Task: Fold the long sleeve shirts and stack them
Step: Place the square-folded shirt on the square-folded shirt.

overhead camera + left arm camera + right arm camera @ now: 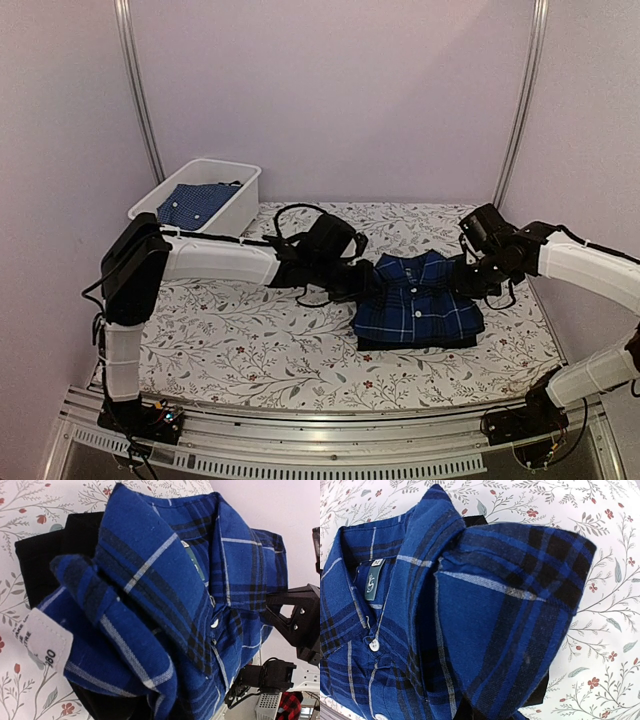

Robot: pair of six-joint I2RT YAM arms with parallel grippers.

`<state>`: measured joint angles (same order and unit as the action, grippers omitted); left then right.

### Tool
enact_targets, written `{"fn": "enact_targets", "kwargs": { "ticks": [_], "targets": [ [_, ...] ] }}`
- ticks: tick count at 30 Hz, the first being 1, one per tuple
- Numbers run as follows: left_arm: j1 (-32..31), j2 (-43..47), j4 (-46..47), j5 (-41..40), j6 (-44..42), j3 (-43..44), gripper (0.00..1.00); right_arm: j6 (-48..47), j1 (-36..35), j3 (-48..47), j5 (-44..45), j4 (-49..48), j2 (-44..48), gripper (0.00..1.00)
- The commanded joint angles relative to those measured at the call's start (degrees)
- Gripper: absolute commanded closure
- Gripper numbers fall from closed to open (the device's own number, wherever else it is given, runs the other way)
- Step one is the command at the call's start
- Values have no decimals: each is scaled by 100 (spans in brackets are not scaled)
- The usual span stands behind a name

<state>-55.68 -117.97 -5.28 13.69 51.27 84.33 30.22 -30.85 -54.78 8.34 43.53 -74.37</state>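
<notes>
a: where's the plaid shirt (pixel 418 300) rn?
b: folded, mid-right of the tabletop (pixel 250 345), lying on the black shirt (pixel 420 344). the black edge peeks out on the near side.
a: end effectors?
b: left end effector (pixel 352 281) is at the plaid's left edge, right end effector (pixel 468 278) at its right edge. both closed. fingers are hidden by cloth in the wrist views, but a plaid fold bunches right up to each cam, so i'd say each is pinching the plaid shirt.
a: risks?
b: main one imo: letting go w/ the folds raised. the flap w/ the white label (pixel 47 640) sits loose and high. dropped unevenly, it flops out and the fold opens.
a: and if they pull?
b: grips are on opp sides. pull apart and the fold stretches open, or the plaid slides off the black and the stack goes crooked. cloth on cloth, not much holding it.
a: could the black get caught too?
b: can't tell if any black layer is in a pinch. if so, a lift drags the bottom shirt and wrecks both folds.
a: anything else?
b: bin (pixel 240 200) at far left w/ blue cloth (pixel 195 202) inside. well apart, no issue.
</notes>
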Motion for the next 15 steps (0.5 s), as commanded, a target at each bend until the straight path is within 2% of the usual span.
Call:
{"fn": "enact_targets", "kwargs": {
  "ticks": [1, 4, 9, 11, 13, 15],
  "targets": [
    [-69, -273, 39, 23, 45, 406, 100, -219, 208, 42, 41, -336, 86, 99],
    [-65, -395, 81, 66, 79, 422, 100, -310, 290, 95, 30, -399, -31, 98],
    [-83, -549, 221, 31, 202, 188, 100, -443, 526, 364, -91, -669, -118, 87],
    [-80, -569, 271, -16, 226, 73, 80, -485, 578, 441, -74, -698, -185, 72],
    [-83, -575, 192, -60, 192, 59, 66, -494, 588, 456, 27, -663, -187, 53],
    [-83, -472, 87, -204, 153, 26, 51, -481, 589, 350, 114, -488, -102, 41]
  ]
}}
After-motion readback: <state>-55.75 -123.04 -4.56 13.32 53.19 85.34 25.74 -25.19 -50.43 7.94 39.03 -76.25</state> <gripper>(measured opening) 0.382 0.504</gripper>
